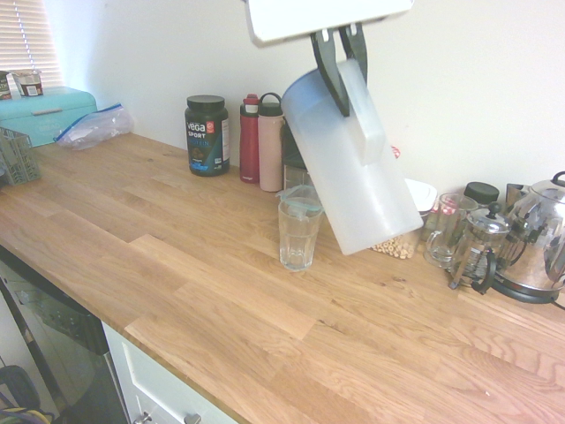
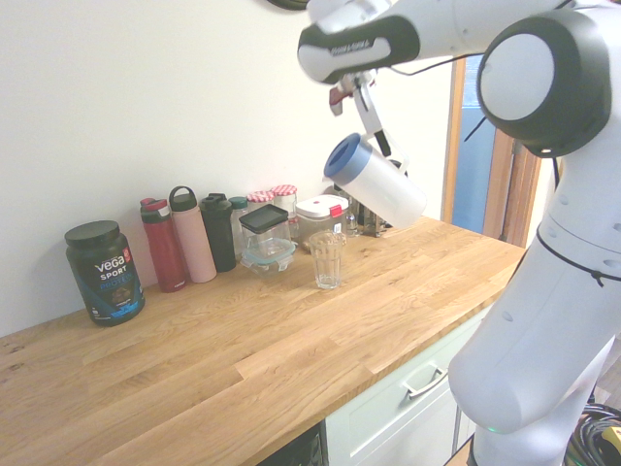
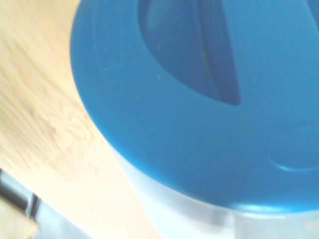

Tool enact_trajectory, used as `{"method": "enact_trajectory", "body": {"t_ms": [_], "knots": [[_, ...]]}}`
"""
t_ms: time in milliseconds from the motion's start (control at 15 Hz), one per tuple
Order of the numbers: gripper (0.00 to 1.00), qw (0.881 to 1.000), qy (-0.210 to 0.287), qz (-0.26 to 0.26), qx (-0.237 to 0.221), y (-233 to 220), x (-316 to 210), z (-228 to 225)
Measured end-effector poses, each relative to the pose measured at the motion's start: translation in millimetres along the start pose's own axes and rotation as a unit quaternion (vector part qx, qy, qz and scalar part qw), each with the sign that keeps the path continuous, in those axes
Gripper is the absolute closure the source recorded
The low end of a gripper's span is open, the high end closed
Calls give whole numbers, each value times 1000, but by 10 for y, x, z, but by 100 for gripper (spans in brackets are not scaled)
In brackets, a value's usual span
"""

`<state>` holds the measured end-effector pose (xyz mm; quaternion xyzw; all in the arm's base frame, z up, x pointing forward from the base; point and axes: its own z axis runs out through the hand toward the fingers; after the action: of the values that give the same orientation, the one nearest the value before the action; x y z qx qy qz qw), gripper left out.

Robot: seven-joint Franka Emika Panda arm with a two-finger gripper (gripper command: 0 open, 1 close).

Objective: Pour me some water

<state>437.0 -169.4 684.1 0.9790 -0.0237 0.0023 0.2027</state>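
A tall frosted-white jug (image 1: 353, 172) with a blue lid (image 2: 342, 158) hangs tilted above the wooden counter (image 1: 177, 256), lid end lowest in the second exterior view. My gripper (image 1: 346, 84) is shut on the jug's white handle (image 1: 364, 110) from above. A ribbed clear tumbler (image 1: 298, 230) stands upright on the counter, just below and beside the jug's lowered lid edge (image 2: 328, 260). I cannot make out the water in the jug, and no stream shows between jug and tumbler. The blue lid (image 3: 199, 99) fills the wrist view.
Along the wall stand a Vega Sport tub (image 1: 207, 134), a red bottle (image 1: 250, 139) and a pink bottle (image 1: 271, 143). A glass mug (image 1: 444, 230), a French press (image 1: 481, 247) and a steel kettle (image 1: 538, 243) sit right of the jug. A teal bread box (image 1: 44, 113) is far left.
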Motion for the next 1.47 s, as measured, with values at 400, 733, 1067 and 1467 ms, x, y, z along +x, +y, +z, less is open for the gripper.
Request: {"method": "enact_trajectory", "body": {"t_ms": [400, 733, 1067, 1467], "knots": [[100, 985, 43, 147, 81, -22, -357, 225], [100, 951, 38, 275, 136, 88, -852, 730], [100, 906, 64, 386, 161, -467, -1260, 939], [100, 853, 154, 471, 162, -1459, -1780, 512]]}}
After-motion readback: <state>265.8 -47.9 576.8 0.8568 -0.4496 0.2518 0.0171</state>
